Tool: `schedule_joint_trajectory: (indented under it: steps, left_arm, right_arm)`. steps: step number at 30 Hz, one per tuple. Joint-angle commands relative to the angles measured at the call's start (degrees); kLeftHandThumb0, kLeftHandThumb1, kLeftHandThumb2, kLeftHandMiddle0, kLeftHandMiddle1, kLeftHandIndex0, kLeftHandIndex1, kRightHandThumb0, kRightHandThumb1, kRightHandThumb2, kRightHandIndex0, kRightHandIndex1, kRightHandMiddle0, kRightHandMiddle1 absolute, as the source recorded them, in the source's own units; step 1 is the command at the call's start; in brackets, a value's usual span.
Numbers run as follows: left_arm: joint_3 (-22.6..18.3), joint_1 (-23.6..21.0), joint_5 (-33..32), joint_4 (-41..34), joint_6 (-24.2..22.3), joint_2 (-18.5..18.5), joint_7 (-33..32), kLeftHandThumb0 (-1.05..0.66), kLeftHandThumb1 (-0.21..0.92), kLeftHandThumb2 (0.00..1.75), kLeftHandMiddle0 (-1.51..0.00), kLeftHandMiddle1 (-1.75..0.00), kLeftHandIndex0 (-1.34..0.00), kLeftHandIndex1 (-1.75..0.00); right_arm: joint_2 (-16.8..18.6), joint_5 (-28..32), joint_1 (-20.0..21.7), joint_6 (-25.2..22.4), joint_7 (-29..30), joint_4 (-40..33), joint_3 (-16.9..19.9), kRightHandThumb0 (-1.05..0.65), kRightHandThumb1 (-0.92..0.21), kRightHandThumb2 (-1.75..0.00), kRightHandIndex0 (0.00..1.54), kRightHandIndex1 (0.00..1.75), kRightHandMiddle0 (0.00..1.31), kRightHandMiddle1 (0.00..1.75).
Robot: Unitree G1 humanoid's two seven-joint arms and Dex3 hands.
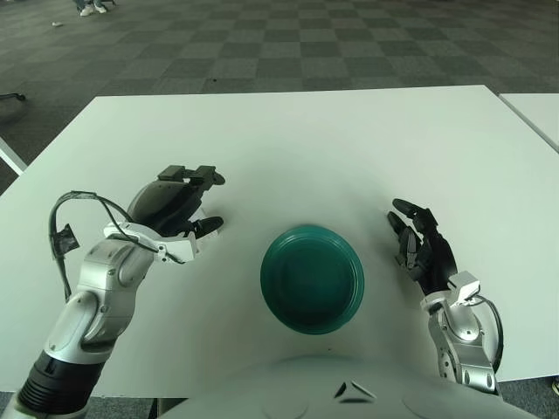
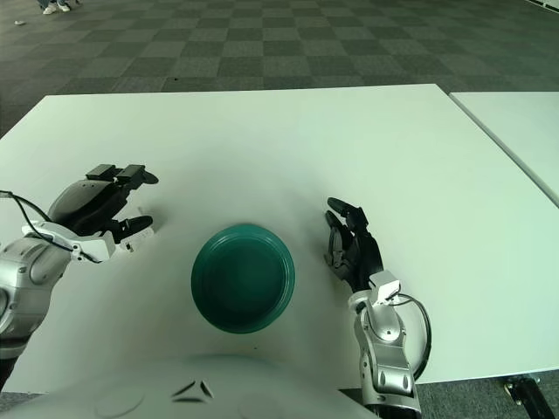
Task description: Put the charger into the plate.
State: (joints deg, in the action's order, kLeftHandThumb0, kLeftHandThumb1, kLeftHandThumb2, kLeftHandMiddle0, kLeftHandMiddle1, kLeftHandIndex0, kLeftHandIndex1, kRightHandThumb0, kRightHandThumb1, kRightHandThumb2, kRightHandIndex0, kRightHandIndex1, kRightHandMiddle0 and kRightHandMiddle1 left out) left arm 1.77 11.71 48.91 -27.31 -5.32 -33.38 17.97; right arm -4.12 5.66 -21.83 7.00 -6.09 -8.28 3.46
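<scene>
Plate (image 1: 311,278) green, empty, on white table (image 1: 349,140). Left hand (image 1: 175,199) at 10 o'clock of plate, palm down, low over table, presumably placed for pickup. Charger partly visible behind left thumb; grasp not determinable. Right hand (image 1: 423,249) at 3 o'clock, released, idle. No obstruction between left hand and plate.

Left hand (image 1: 179,199) out ahead on the left side, palm down, fingers (image 1: 203,175) extended forward and loosely bent, thumb tucked low beneath; nothing seen in its grip. Left forearm (image 1: 96,301) silver, angled up from lower left, with a black cable looping off the wrist. Right hand (image 1: 422,247) on the right side, fingers relaxed and slightly spread, pointing forward, holding nothing. Right wrist (image 1: 460,327) silver, rising from the bottom edge, small cable loop beside it.
</scene>
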Motion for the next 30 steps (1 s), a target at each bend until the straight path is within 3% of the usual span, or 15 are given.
schedule_joint_trajectory:
  steps: [1,7,30]
  left_arm:
    - [0.3,1.0,2.4,0.3,-1.9,0.9,-0.2,-1.05,0.92,0.55,0.0,-0.01,0.0,-0.21]
    - [1.4,1.7,7.0,-0.8,-6.6,3.0,1.9,-1.05,0.92,0.5,0.0,0.0,0.0,-0.09]
    - [3.2,2.9,11.9,2.1,-11.9,7.9,0.3,-1.05,0.92,0.44,0.0,0.0,0.0,0.0]
  right_arm:
    - [-0.5,-0.5,-1.7,-3.0,-0.1,2.1,0.0,-0.77,-0.92,-0.79,0.33,0.05,0.0,0.8]
    - [-0.5,-0.2,-1.3,-3.0,-0.1,2.1,0.2,-0.78,-0.92,-0.79,0.36,0.07,0.0,0.82]
    - [-1.6,-0.6,-0.8,-3.5,-0.8,1.7,0.2,-0.76,-0.92,-0.82,0.36,0.08,0.0,0.87]
